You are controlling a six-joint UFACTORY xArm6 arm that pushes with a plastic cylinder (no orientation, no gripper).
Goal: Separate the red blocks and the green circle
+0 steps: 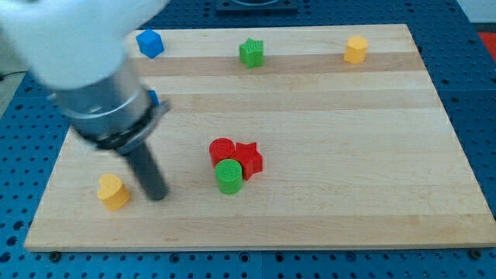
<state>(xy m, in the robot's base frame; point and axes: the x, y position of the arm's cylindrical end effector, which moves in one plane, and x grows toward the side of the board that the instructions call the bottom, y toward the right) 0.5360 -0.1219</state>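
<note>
Two red blocks sit together near the board's middle: a rounded red block and a red star to its right. The green circle touches both from below. My tip is at the end of the dark rod, to the left of this cluster and apart from it, just right of a yellow block. The arm's grey body covers the upper left of the view.
A blue block lies at the top left, a green star at the top middle, a yellow block at the top right. Another blue block peeks out behind the arm. The wooden board has blue table around it.
</note>
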